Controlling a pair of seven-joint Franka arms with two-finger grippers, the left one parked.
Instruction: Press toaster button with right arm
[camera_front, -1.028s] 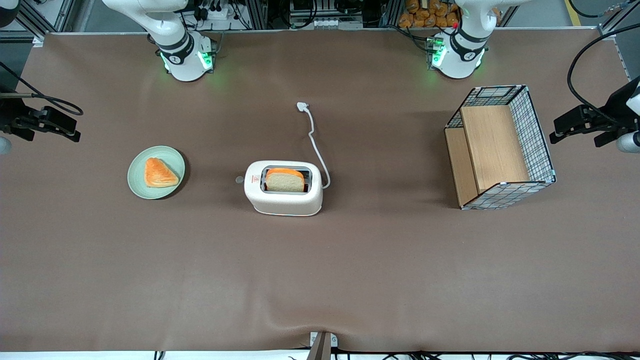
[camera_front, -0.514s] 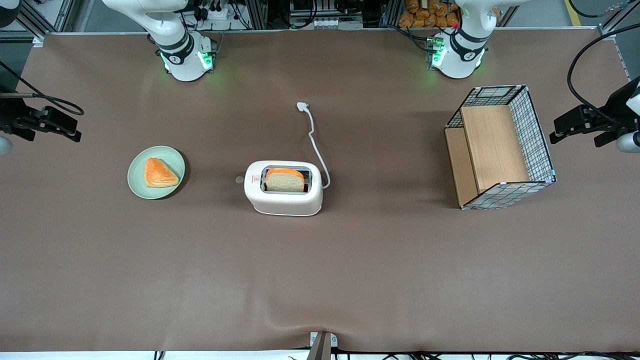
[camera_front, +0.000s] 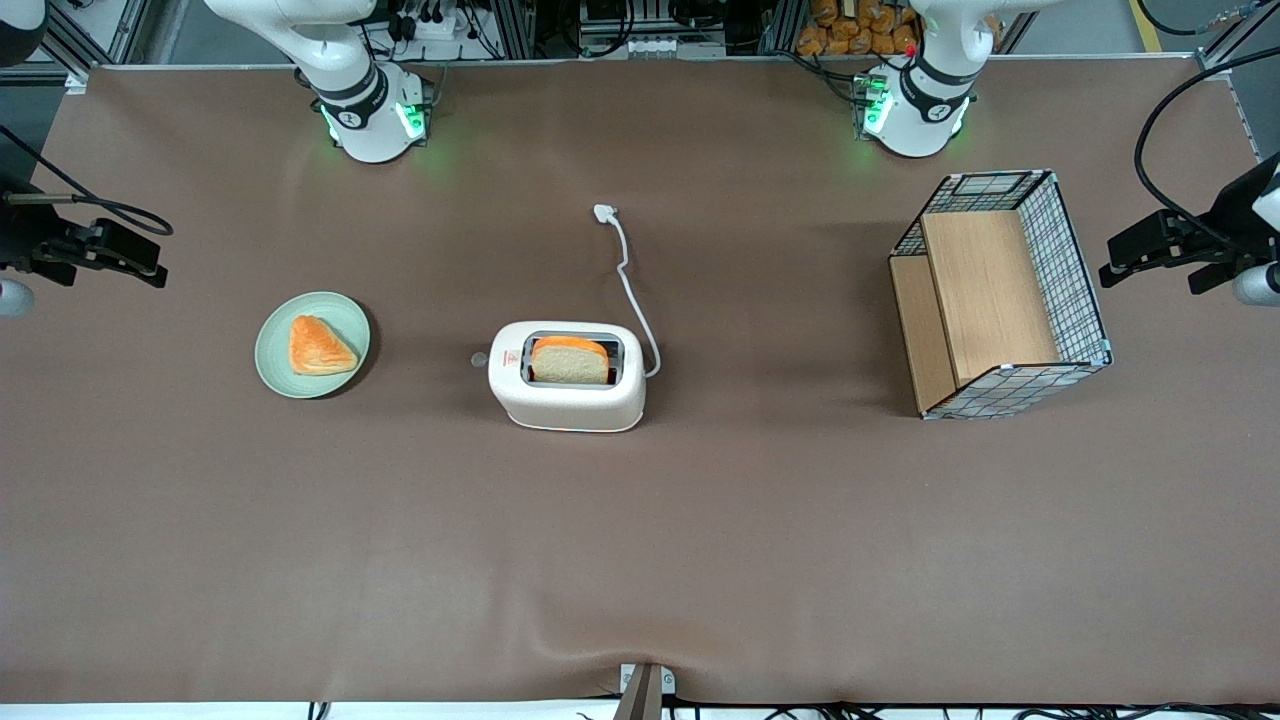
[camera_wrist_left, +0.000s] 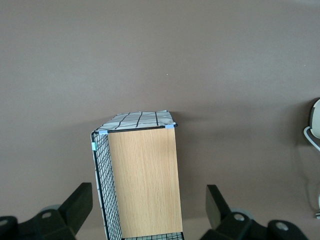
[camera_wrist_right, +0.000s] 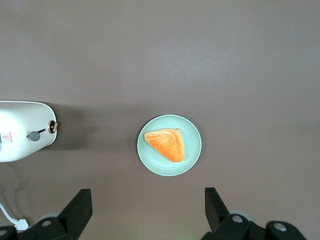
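Note:
The cream-white toaster (camera_front: 567, 385) stands mid-table with a slice of bread (camera_front: 570, 362) in its slot. The grey toaster button (camera_front: 479, 358) sticks out of the narrow end face that points toward the working arm's end of the table. In the right wrist view the toaster (camera_wrist_right: 20, 131) and its button (camera_wrist_right: 34, 135) show from above. My right gripper (camera_front: 150, 270) hovers high at the working arm's end of the table, well away from the toaster. In the right wrist view the gripper (camera_wrist_right: 147, 196) is open and empty, above bare table beside the plate.
A green plate (camera_front: 275, 370) with an orange pastry (camera_front: 318, 346) lies between the gripper and the toaster; it also shows in the right wrist view (camera_wrist_right: 192, 155). The white cord (camera_front: 630, 280) trails from the toaster. A wire-and-wood basket (camera_front: 1000, 295) stands toward the parked arm's end.
My right gripper has barely moved. The toaster, plate and basket have not moved.

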